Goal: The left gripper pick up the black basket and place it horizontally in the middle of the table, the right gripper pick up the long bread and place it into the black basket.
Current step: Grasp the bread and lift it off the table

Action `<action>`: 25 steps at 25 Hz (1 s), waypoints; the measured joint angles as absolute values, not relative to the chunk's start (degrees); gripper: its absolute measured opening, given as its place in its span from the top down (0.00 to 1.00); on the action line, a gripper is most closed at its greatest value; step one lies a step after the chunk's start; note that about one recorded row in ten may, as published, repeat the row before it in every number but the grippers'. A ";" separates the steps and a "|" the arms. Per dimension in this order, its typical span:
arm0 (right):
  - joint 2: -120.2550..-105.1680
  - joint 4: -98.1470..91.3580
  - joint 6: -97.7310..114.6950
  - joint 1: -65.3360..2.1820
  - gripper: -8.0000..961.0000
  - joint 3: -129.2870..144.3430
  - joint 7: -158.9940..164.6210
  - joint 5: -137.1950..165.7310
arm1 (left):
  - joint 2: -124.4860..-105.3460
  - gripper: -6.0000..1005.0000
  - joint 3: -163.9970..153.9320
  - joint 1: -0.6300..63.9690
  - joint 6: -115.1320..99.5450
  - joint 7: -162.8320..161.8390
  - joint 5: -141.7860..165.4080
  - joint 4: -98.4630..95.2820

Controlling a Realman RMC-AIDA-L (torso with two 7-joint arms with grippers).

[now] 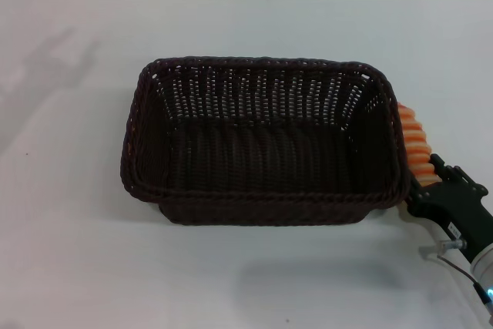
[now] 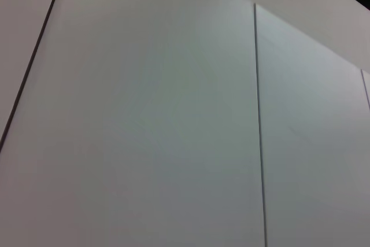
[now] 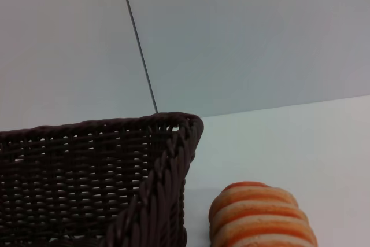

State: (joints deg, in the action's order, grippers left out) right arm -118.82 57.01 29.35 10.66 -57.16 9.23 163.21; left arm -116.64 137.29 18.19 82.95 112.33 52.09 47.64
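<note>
The black basket is sitting lengthwise mid-worktop, empty. The long bread is lying just outside the basket's right wall, with a small gap between them. The right claw is reaching at the bread's near end — whether it is gripping yet, I cannot tell. A good lift is needing height enough to clear the braided rim — the one obstacle. The left claw is out of sight.

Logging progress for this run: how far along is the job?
Done: the black basket sits lengthwise mid-table, empty. In hand: the right tool is at the long bread, which lies just outside the basket's right rim. Left: lifting the bread into the basket.
</note>
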 joint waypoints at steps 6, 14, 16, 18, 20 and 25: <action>-118.82 56.94 29.31 10.37 0.39 -57.12 9.23 163.30 | -116.63 0.45 137.30 18.19 83.31 112.32 51.88 47.64; -118.92 56.38 29.80 10.08 0.49 -58.42 9.23 163.25 | -116.63 0.45 137.37 18.20 83.64 112.32 51.16 47.64; -118.92 56.34 30.27 10.24 0.51 -59.56 9.23 163.20 | -116.63 0.45 137.37 18.20 83.64 112.32 51.16 47.64; -118.93 56.42 31.44 10.63 0.52 -61.19 9.23 163.18 | -116.63 0.45 137.37 18.20 83.65 112.32 51.15 47.64; -118.88 57.03 32.76 11.18 0.53 -62.83 9.23 163.16 | -116.63 0.45 137.37 18.20 83.67 112.32 51.14 47.64; -118.73 61.49 37.20 13.76 0.57 -65.99 8.85 163.84 | -116.61 0.45 137.38 18.47 83.59 112.32 51.14 47.64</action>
State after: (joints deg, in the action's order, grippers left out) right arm -118.73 61.49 37.20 13.76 -65.99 8.85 163.84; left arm -116.61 137.38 18.46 83.59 112.32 51.14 47.64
